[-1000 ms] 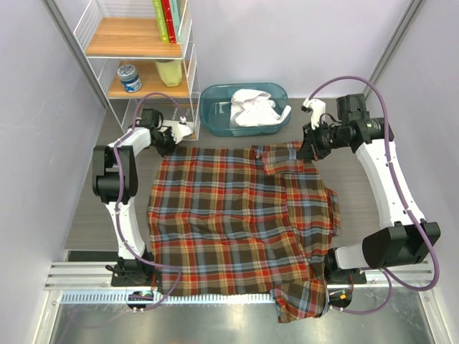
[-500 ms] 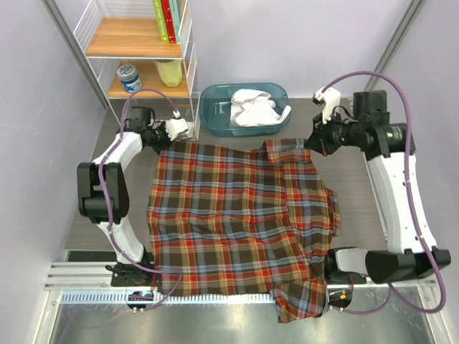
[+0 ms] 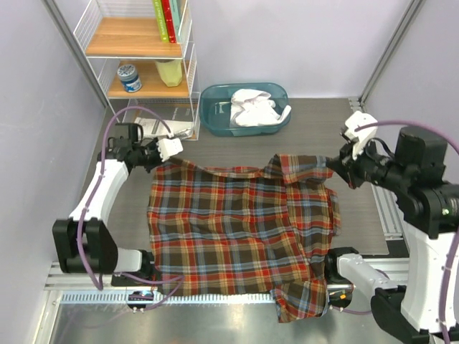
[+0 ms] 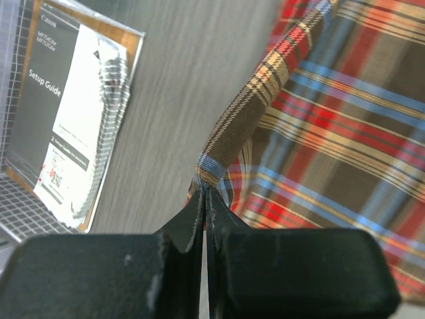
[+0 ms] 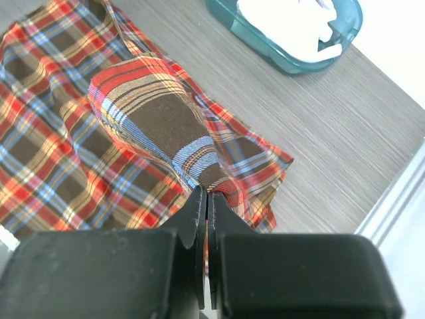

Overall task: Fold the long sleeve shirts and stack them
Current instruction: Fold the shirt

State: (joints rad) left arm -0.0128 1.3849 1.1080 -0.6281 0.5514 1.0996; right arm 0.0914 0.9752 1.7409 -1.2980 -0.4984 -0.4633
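Observation:
The plaid long sleeve shirt [image 3: 237, 222] lies spread across the middle of the table. My left gripper [image 3: 159, 159] is shut on its far left corner, and the pinched cloth rises in a taut ridge [image 4: 232, 133] from the fingertips [image 4: 204, 194]. My right gripper [image 3: 337, 165] is shut on the far right part near the collar, where a bunched fold [image 5: 156, 116] lifts up from the gripper [image 5: 207, 194]. A white long sleeve shirt [image 3: 254, 107] lies crumpled in the teal tub [image 3: 215, 115] at the back.
A wire shelf unit [image 3: 143, 64] with books and a jar stands at the back left, a setup guide [image 4: 66, 126] leaning at its foot. One plaid sleeve [image 3: 301, 304] hangs over the table's near edge. The teal tub [image 5: 285, 63] sits beyond the right gripper.
Both grippers have drawn the shirt's far edge up and toward the near side. The left one has shut on its corner. The right arm has swung out to the right.

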